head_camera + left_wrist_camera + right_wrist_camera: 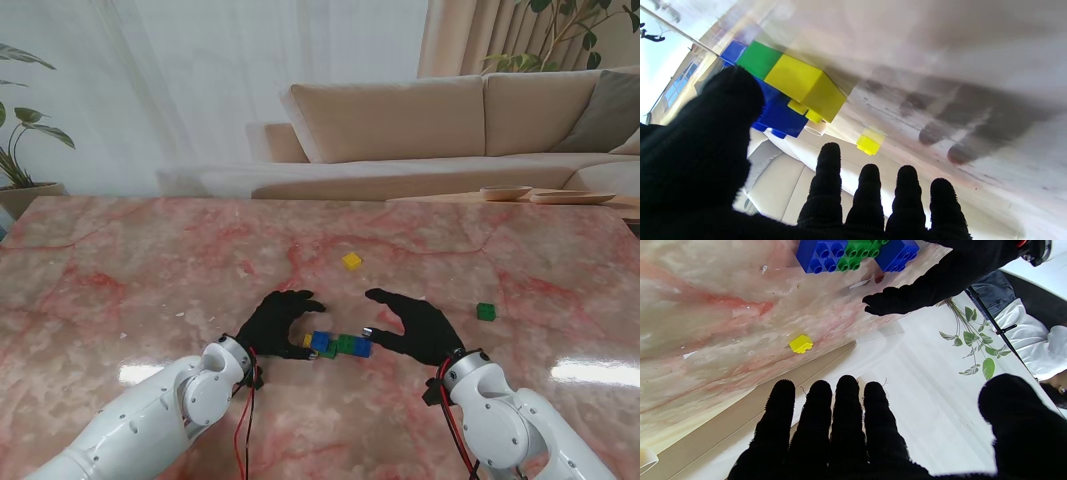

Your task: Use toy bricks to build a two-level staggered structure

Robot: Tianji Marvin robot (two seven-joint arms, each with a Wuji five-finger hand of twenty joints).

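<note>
A short row of toy bricks (pixel 337 345) lies on the marble table between my two hands. In the left wrist view the row reads blue (pixel 733 51), green (pixel 758 59), yellow (pixel 805 86), and a second blue brick (pixel 780 113) sits on top, straddling the green and yellow ones. The right wrist view shows its studs (pixel 857 253). My left hand (pixel 278 322) is open, with fingers curled just left of the yellow end and its thumb (pixel 706 133) close to the upper blue brick. Just right of the row, my right hand (pixel 418 328) is open and holds nothing.
A loose yellow brick (pixel 352 261) lies farther from me, behind the row, also seen in both wrist views (pixel 870 141) (pixel 801 343). A loose green brick (pixel 486 311) sits to the right of my right hand. A beige sofa (pixel 450 120) stands beyond the table's far edge.
</note>
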